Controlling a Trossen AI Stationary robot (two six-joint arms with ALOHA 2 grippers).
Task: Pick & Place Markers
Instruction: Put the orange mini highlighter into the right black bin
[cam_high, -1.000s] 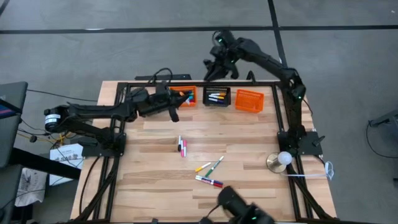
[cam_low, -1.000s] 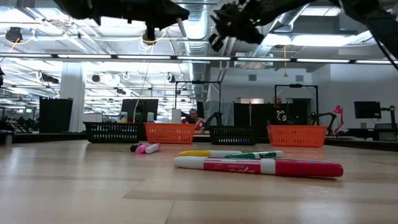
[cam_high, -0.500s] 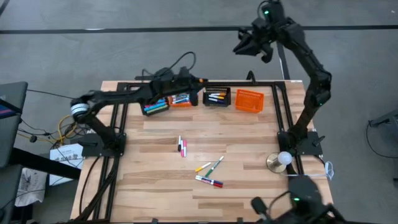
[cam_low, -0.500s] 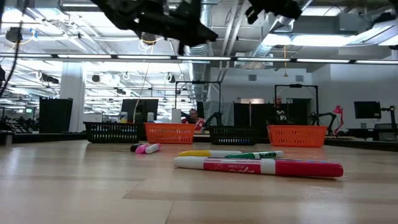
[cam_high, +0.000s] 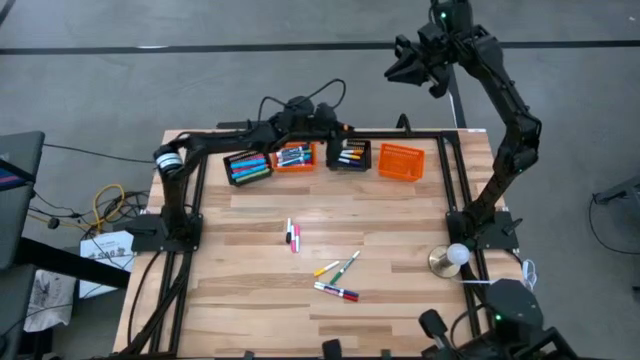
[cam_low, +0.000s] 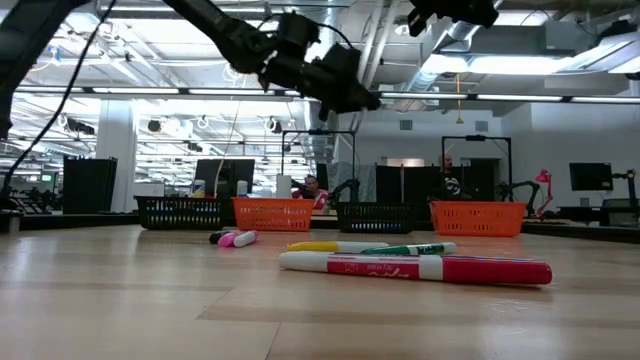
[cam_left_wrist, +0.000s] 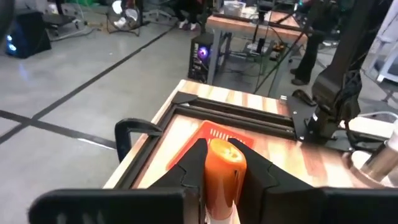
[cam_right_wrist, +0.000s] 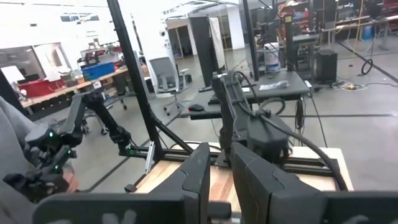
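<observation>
My left claw (cam_left_wrist: 225, 163), raised over the far baskets, grips an orange marker (cam_left_wrist: 224, 168). My right claw (cam_right_wrist: 219, 163), clenched empty, waits high beyond the counter (cam_high: 400, 235). Loose markers (cam_high: 337, 276) lie mid-counter. I judge them light, stiff and slick; best pinched mid-barrel.

A table (cam_high: 260, 300) of pale wood planks, smooth with a soft sheen and visible grain. Black matt metal rails (cam_high: 330, 135) frame its top. Glossy plastic markers (cam_low: 415, 267) lie on the wood, their caps catching light. Small mesh baskets, orange (cam_high: 400, 161) and black (cam_high: 247, 166), look like plastic. The left gripper (cam_left_wrist: 219, 165), dark matt plastic, clamps a smooth orange marker cap (cam_left_wrist: 222, 169) with a slight shine. The arms (cam_high: 505, 110) are dark and matt. The floor (cam_high: 150, 70) is dull grey concrete.
</observation>
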